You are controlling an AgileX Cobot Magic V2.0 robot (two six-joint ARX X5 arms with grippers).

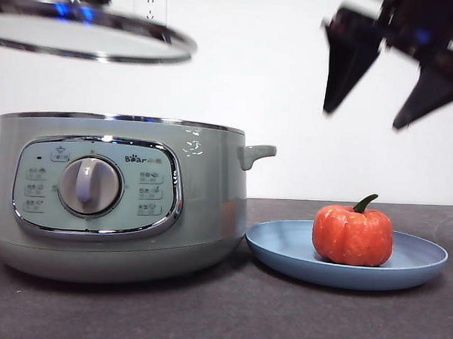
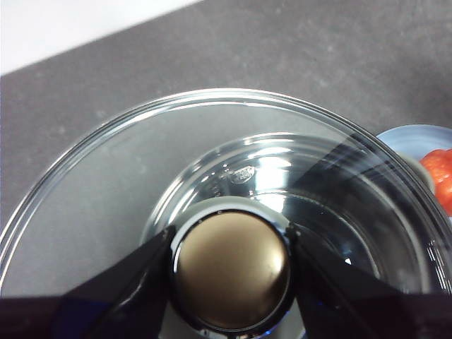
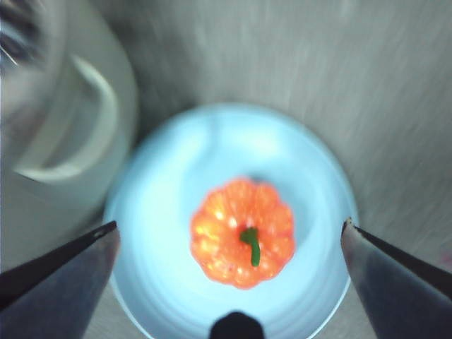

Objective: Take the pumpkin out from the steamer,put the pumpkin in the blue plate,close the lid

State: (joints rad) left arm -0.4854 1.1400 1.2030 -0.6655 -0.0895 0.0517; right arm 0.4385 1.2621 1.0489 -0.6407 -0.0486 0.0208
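Above steamer (image 1: 114, 203): left fingers (image 2: 232, 272) clamp lid (image 2: 212, 212) knob (right fingers (image 3: 229, 244) spread, empty).

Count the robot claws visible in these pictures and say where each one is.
2. The left claw is shut on the knob of the glass lid, held above the steamer. The right claw hangs open above the pumpkin on the blue plate.

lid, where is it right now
The lid hangs above the steamer at the front view's upper left, its knob clamped in the left end effector.
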